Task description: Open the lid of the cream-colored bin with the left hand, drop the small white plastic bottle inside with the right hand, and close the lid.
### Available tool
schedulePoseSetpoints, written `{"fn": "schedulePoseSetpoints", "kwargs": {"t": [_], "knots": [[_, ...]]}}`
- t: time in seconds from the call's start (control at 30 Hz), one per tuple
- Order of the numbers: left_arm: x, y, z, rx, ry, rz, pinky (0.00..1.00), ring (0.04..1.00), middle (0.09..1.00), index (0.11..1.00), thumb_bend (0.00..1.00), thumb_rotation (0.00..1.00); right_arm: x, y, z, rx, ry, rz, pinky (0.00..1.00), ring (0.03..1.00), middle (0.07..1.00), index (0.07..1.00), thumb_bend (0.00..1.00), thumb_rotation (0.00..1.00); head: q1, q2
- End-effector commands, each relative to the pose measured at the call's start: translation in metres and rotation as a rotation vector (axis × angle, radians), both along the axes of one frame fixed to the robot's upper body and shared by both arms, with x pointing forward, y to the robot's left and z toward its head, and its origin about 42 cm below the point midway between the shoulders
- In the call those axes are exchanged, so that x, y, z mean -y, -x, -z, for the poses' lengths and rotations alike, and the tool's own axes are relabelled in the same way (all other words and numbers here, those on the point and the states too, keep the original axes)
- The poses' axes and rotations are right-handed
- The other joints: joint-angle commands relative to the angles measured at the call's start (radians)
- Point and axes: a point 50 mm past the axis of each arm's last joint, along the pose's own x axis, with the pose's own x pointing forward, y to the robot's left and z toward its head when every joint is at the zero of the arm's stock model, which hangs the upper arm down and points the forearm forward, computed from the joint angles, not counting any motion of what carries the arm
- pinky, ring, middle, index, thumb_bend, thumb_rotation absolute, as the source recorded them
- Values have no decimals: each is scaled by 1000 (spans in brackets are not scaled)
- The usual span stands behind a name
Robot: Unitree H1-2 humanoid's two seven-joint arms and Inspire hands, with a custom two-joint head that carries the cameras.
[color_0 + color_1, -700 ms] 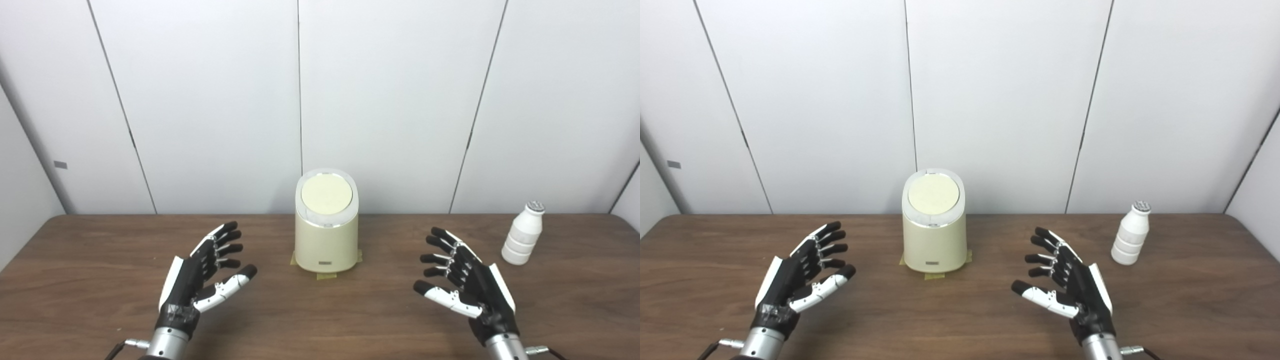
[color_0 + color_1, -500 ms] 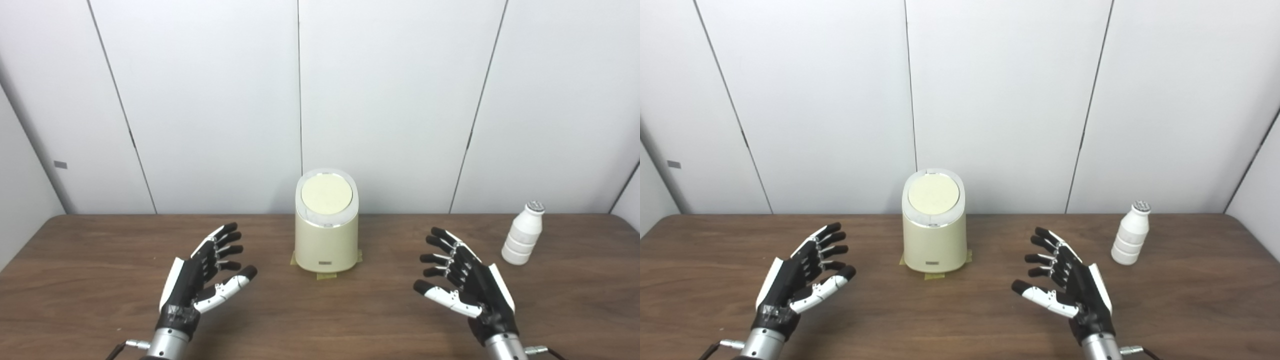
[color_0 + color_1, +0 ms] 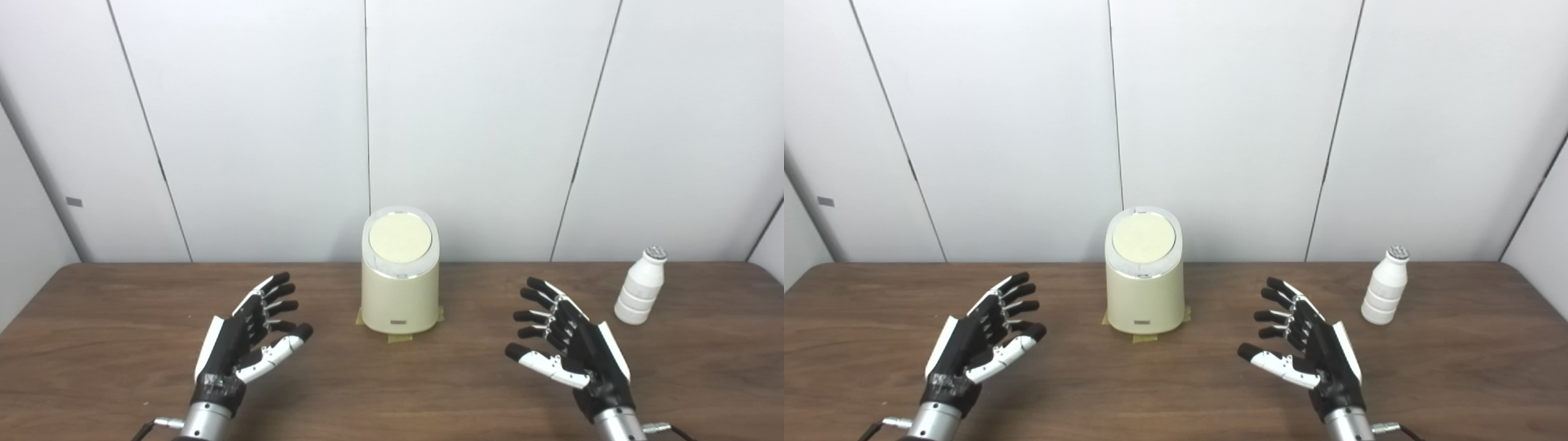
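A cream-colored bin [image 3: 399, 288] stands upright at the middle back of the brown table, its round lid [image 3: 400, 238] down flat. The small white plastic bottle [image 3: 640, 294] stands upright at the far right, apart from everything. My left hand [image 3: 248, 334] hovers over the table to the bin's front left, fingers spread, holding nothing. Front right of the bin, my right hand [image 3: 571, 343] is likewise open and empty, a hand's width short of the bottle.
Strips of yellowish tape [image 3: 397, 335] show under the bin's base. White wall panels [image 3: 478, 122] rise right behind the table's far edge [image 3: 184, 264]. The table's right edge [image 3: 1534, 300] runs well clear of the bottle.
The left thumb has barely moved. The right hand has barely shifted. Bin and bottle are where they were.
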Motion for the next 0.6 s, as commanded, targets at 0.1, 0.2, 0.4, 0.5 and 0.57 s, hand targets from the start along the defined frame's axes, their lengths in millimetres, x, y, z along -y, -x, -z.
{"fn": "schedulePoseSetpoints", "kwargs": {"t": [0.1, 0.2, 0.4, 0.5, 0.57], "knots": [[28, -23, -41, 105, 84, -8, 721, 838, 868, 915, 835, 393, 3, -8, -19, 79, 26, 0, 578, 688, 815, 827, 839, 273, 3, -1], [38, -38, -54, 120, 16, -30, 734, 860, 876, 914, 822, 373, 5, -8, -18, 79, 28, -3, 586, 695, 818, 830, 831, 268, 3, -4], [54, -70, -78, 159, -127, -47, 917, 896, 870, 914, 789, 401, 5, -7, -19, 79, 28, 0, 581, 698, 816, 824, 823, 262, 5, -6], [64, -83, -89, 157, -140, -23, 878, 896, 881, 907, 812, 373, 6, -6, -18, 75, 28, 2, 581, 703, 821, 828, 817, 258, 4, -9], [71, -91, -94, 160, -147, -15, 863, 901, 889, 906, 808, 337, 8, -7, -16, 74, 30, 3, 583, 703, 820, 828, 819, 257, 4, -11]]}}
